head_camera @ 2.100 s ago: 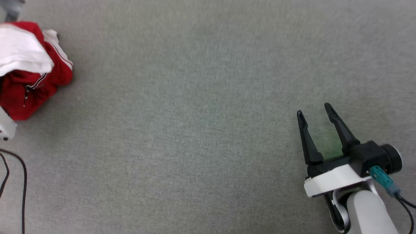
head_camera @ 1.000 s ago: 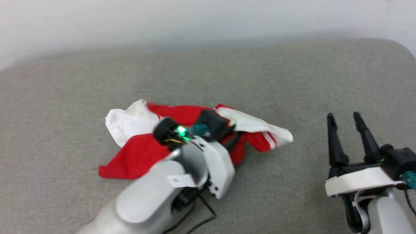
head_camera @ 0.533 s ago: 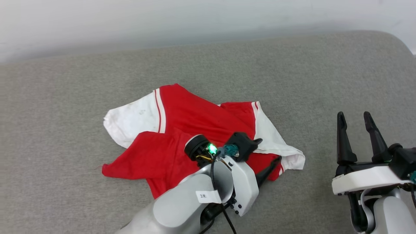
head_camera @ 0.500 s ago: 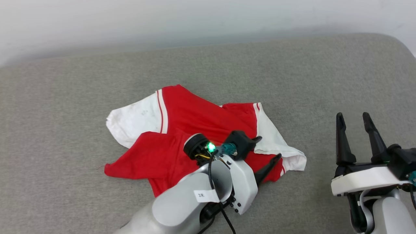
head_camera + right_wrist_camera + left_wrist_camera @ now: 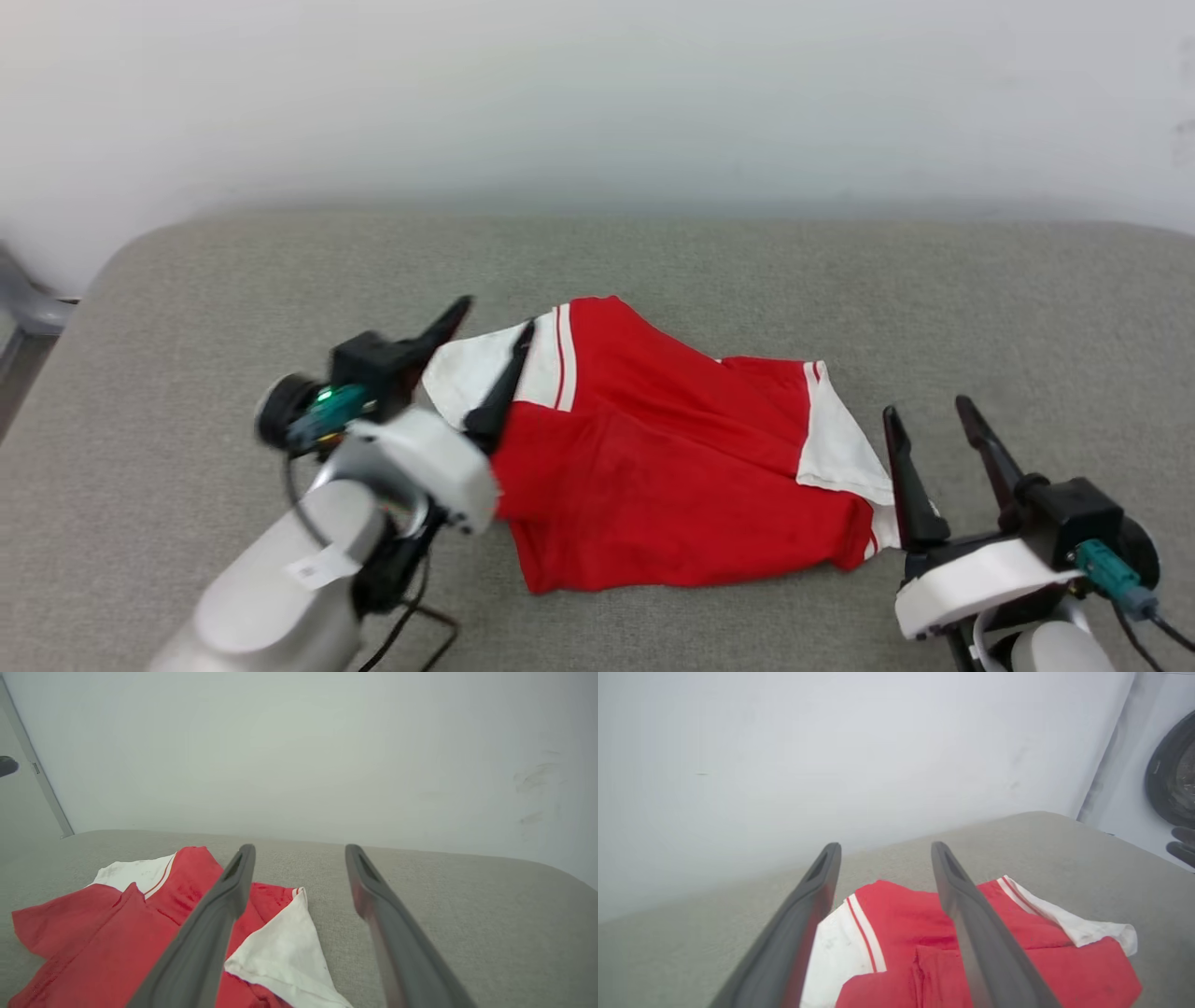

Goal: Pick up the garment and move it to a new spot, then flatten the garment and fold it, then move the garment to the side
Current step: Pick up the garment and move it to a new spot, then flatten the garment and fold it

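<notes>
Garment (image 5: 672,467) now outside L jaws

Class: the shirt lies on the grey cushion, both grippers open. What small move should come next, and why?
Probably lower the right gripper onto the white sleeve nearest it and pinch it. The garment lies unheld but not flat, its red body doubled over itself, and the left gripper stands open by the other sleeve, so spreading needs a grip first.

Red-and-white garment (image 5: 672,476) rumpled on grey cushion (image 5: 653,252)
</notes>
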Controlling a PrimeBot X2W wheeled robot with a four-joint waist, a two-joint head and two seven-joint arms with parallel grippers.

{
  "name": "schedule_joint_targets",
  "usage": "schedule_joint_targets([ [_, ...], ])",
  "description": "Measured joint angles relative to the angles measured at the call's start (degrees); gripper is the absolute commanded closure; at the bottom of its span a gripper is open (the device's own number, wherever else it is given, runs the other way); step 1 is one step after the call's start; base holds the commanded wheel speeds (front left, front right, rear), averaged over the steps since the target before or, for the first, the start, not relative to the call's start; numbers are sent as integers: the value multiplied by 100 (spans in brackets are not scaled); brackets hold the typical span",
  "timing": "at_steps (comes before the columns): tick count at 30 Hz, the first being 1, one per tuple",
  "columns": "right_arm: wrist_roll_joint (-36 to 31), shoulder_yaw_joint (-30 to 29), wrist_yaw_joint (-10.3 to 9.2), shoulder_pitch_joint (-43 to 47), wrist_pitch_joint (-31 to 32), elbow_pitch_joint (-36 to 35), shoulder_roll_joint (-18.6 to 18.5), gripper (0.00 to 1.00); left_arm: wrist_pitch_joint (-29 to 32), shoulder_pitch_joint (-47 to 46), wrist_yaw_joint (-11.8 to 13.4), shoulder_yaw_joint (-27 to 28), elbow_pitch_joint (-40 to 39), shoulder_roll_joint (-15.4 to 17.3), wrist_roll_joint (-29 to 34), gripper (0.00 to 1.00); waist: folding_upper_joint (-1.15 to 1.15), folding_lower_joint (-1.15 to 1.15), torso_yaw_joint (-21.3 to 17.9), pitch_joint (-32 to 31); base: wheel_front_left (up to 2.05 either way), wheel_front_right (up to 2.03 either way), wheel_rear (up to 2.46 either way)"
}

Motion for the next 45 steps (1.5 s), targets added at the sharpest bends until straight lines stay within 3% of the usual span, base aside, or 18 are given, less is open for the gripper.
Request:
schedule_joint_targets([
  [4,-23,127,0,125,31,113,0,0,-81,766,245,563,-602,533,-49,0,0,0,140,-136,0,0,0],
  [7,-26,200,0,194,103,140,2,0,-83,1480,389,1109,-1213,700,10,0,0,0,203,-188,0,0,0],
  [10,-66,201,0,240,154,147,-1,0,-92,2299,471,1592,-1726,643,168,0,0,0,226,-205,0,0,0],
  [13,-86,186,0,320,210,134,0,0,-92,2922,488,2012,-2097,388,333,0,0,-1,237,-187,0,0,0],
  [22,-404,140,0,399,554,-76,-260,0,-99,3323,33,2552,-2263,-114,868,0,0,0,280,-78,0,0,0],
  [27,-534,216,0,506,967,-216,-692,0,-100,3301,-155,2694,-2182,-272,1043,0,0,0,291,3,0,0,0],
  [28,-587,343,0,609,1243,-282,-1004,0,-100,3279,-245,2747,-2141,-378,1135,0,0,0,310,67,0,0,0],
  [35,-526,595,1,631,1744,-232,-1573,0,-100,3190,-445,2824,-2003,-559,1278,0,0,0,415,281,0,0,0],
  [45,-572,955,1,37,1764,282,-1817,0,-100,2938,-624,2874,-1856,-673,1426,0,0,0,609,675,0,0,0],
])
